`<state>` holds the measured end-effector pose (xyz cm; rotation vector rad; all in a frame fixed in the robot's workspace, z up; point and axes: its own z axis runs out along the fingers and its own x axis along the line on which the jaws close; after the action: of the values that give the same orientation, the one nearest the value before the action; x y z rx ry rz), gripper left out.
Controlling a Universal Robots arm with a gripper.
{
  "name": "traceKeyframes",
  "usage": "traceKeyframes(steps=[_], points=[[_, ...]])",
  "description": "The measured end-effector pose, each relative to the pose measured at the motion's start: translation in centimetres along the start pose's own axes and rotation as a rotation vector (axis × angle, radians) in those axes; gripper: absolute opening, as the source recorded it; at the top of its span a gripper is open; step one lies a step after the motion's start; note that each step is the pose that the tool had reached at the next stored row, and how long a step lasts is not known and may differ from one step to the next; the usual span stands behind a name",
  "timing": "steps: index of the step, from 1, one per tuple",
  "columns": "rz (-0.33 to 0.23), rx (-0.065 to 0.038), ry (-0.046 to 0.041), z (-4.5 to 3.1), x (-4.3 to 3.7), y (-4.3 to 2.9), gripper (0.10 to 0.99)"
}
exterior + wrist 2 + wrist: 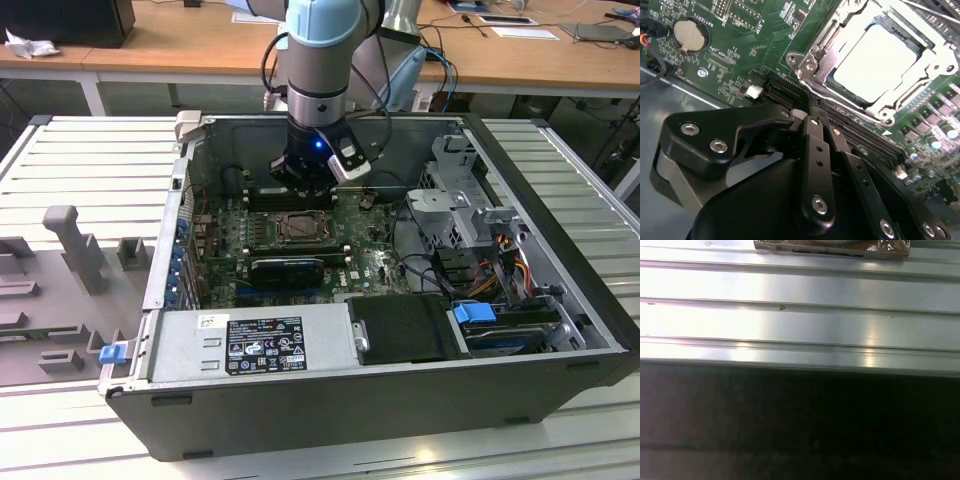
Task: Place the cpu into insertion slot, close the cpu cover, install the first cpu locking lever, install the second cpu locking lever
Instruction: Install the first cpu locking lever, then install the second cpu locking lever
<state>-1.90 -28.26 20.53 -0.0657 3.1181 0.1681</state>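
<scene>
Pincer (pixel 812 117) fingers are seen pressed together, empty, beside the cover (pixel 812 67), closed over the seated cpu (pixel 875 60).

Ribbed silver metal work table (pixel 90 160) w/ long parallel grooves carries the open computer case (pixel 380 400), sitting about mid-table. On the table toward the exterior view's left, just beside the case: a grey moulded fixture (pixel 70 250) w/ upright posts and recesses, lying flat. Same grooved metal surface (pixel 800 315) in the first wrist view, bright w/ glare. Wooden desks (pixel 180 40) stand behind the table
</scene>
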Motion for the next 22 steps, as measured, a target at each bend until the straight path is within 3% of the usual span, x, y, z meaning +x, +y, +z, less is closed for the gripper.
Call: traceKeyframes(steps=[3, 17, 22], points=[[0.0, 0.002, 0.0005, -1.3, -0.02, 0.11, 0.106], [0.0, 0.002, 0.0006, -1.41, 0.01, -0.72, 0.106], [0.0, 0.002, 0.0005, -1.53, 0.06, -1.91, 0.106]])
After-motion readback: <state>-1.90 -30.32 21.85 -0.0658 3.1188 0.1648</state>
